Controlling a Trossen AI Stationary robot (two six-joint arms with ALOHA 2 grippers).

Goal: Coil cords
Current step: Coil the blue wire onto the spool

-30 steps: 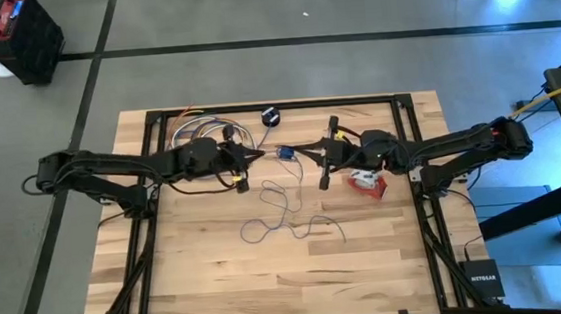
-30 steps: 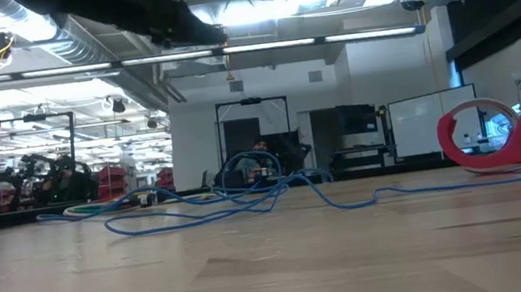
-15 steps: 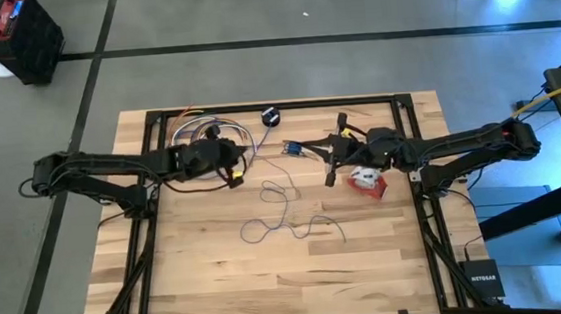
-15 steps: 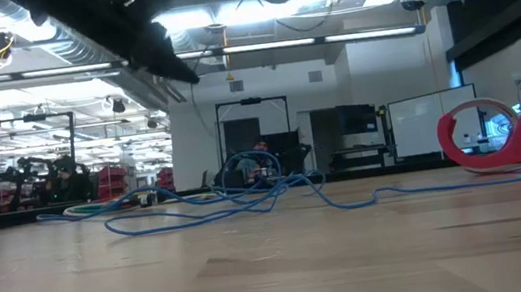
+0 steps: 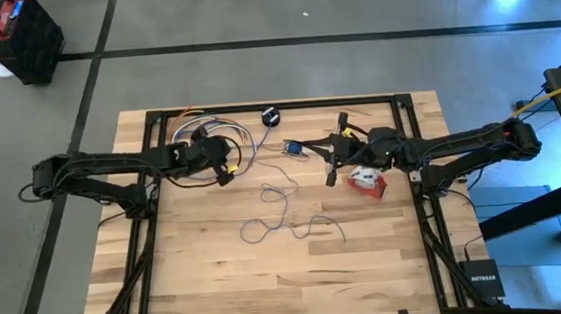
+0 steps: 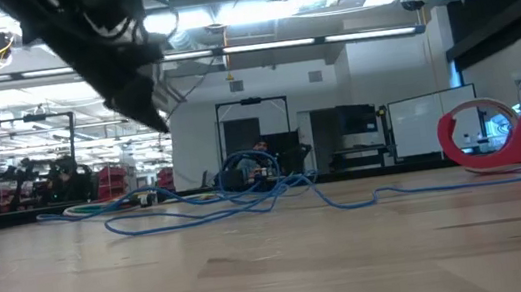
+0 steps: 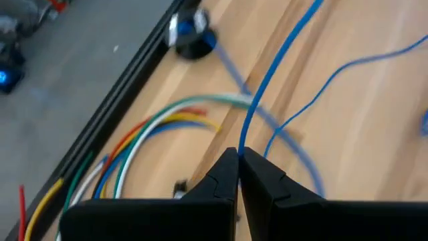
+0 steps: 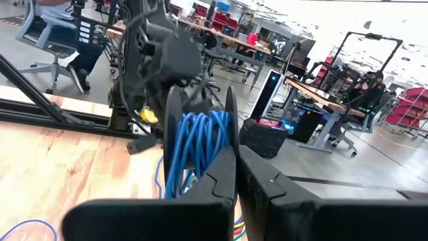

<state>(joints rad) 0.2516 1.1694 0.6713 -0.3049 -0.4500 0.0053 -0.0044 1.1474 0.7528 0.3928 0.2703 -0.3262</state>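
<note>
— Over the far half of the table [image 5: 210,283], what are the two grippers doing?

— Both are pinched tight on the blue cord [image 5: 287,215]; the left gripper [image 5: 231,170] hangs above the boards near the far-left corner, and in its wrist view the fingers [image 7: 267,184] meet on a single strand that climbs away from the tips.

— And the right one?

— The right gripper [image 5: 304,148] sits near the middle of the far edge; its jaws are closed on a small coil [image 5: 291,148] of that cord — in the right wrist view the coil [image 8: 199,144] shows as several blue loops bunched just beside the fingers [image 8: 224,171], with the left arm [image 8: 160,57] behind it.

— Where is the cord's loose part?

— On the table, in slack bends near the middle, nearer the camera side than both grippers; the low view shows it as a flat tangle on the wood [image 6: 232,198].

— The puck?

— The puck [image 5: 270,117] lies at the far edge, between the two grippers and apart from both; the left wrist view catches it by the table's black rim [image 7: 191,37].

— Anything else on the boards?

— A bundle of coloured wires [image 5: 210,132] lies in loops beside the left gripper — green, yellow, red among them [image 7: 144,137]; a red dispenser [image 5: 368,182] rests under the right arm, standing on the right in the low view [image 6: 494,140]; whether it touches the cord I cannot tell.
</note>
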